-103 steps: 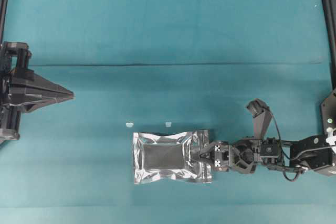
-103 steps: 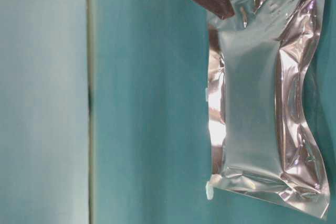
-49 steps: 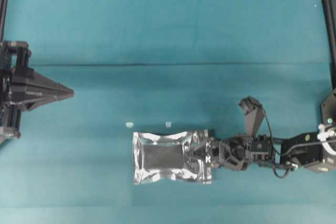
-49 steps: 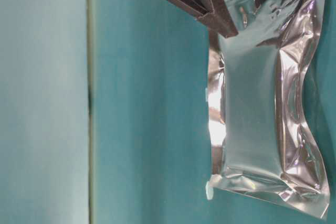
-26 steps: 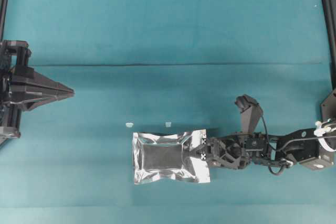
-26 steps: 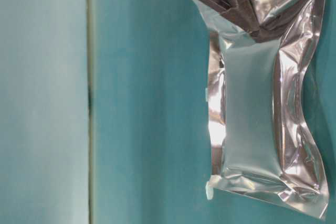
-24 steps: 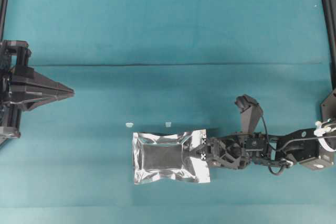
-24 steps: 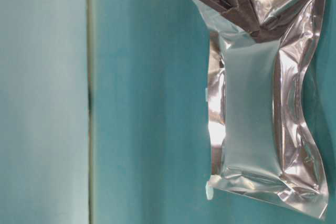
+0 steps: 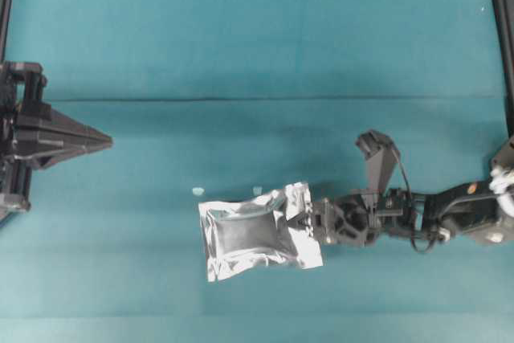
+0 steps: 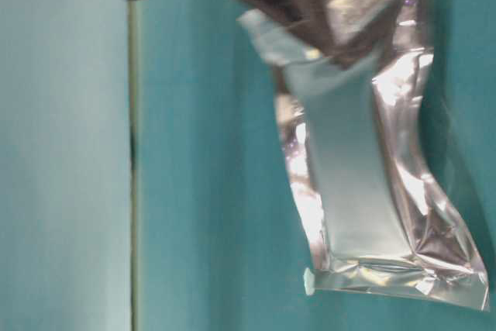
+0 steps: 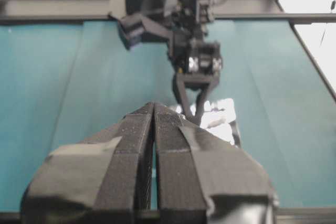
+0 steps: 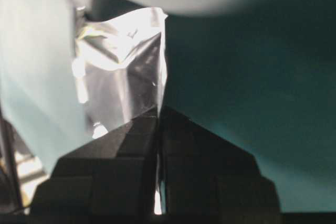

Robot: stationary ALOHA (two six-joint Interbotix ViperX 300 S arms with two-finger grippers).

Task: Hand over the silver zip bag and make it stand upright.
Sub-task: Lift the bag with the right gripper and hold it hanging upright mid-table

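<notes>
The silver zip bag (image 9: 253, 230) is a crinkled foil pouch with a dark centre, low in the middle of the teal table. My right gripper (image 9: 299, 223) is shut on its right short edge, which is raised and tilted off the cloth. The bag hangs from those jaws in the right wrist view (image 12: 123, 72) and shows blurred in the table-level view (image 10: 356, 168). My left gripper (image 9: 103, 141) is shut and empty at the far left, well apart from the bag. Its closed fingertips (image 11: 154, 109) point toward the bag (image 11: 223, 119) in the left wrist view.
Two tiny white scraps (image 9: 197, 191) lie just above the bag's top edge. A fold line (image 9: 257, 100) crosses the teal cloth. Dark frame rails run along the left and right borders (image 9: 502, 38).
My right gripper closed on the bag's right edge and lifted it. The bag has tilted and shifted slightly left and up. The left arm has not moved.
</notes>
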